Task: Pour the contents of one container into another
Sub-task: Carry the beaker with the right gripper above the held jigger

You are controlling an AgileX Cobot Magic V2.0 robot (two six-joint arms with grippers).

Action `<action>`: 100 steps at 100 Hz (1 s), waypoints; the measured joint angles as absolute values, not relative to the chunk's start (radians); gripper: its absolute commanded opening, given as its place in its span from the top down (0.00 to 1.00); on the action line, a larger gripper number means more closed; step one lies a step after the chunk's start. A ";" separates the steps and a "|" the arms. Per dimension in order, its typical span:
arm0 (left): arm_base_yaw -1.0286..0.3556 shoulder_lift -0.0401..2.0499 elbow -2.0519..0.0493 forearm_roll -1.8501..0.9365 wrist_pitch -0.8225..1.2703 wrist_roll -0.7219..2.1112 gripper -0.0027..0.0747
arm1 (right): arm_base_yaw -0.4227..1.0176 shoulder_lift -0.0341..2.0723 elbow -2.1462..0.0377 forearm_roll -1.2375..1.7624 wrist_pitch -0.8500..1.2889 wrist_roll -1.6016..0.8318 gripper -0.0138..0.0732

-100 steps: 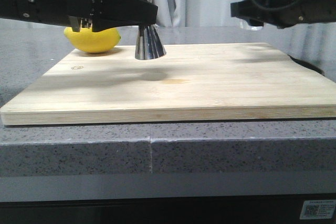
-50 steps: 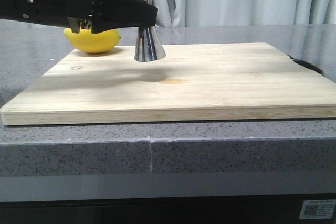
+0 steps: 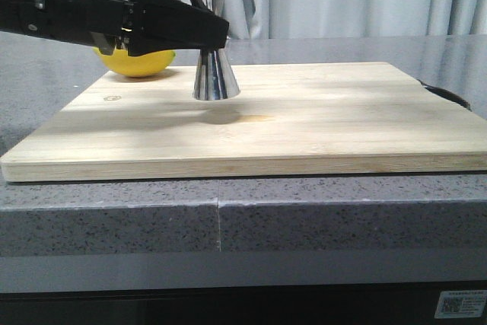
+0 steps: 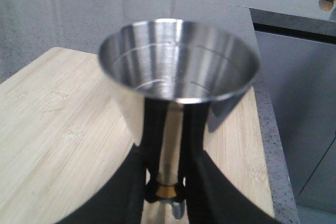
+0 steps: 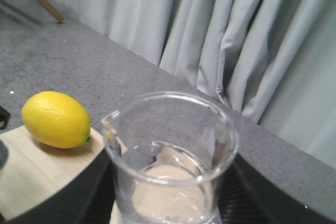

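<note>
Upright just above the wooden board [image 3: 304, 123], the steel jigger [image 3: 215, 74] is clenched at its waist by the left tool [image 3: 217, 36], its cup seemingly empty. Right tool [image 5: 168, 203] grasps the glass beaker [image 5: 170, 156], lifted near the lemon [image 5: 55, 119]. Pouring appears not yet done.

lemon [image 3: 135, 62]: far-left edge of board | cutting board [image 3: 304, 127]: on grey counter [image 3: 114, 211]

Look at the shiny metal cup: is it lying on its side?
No, the jigger is held upright above the board, with the left gripper closed around its narrow waist.
</note>
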State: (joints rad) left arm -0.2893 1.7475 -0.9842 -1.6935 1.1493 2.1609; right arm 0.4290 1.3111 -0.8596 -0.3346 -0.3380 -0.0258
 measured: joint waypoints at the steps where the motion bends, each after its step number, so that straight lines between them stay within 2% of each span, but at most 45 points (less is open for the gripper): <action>1: -0.289 1.748 -0.984 -1.692 1.149 2.161 0.99 | 0.434 1.311 -0.860 -0.339 -0.338 -0.026 0.62; 100: -0.299 1.748 -0.984 -1.665 1.153 2.154 0.99 | 0.461 1.311 -0.860 -0.549 -0.328 -0.026 0.62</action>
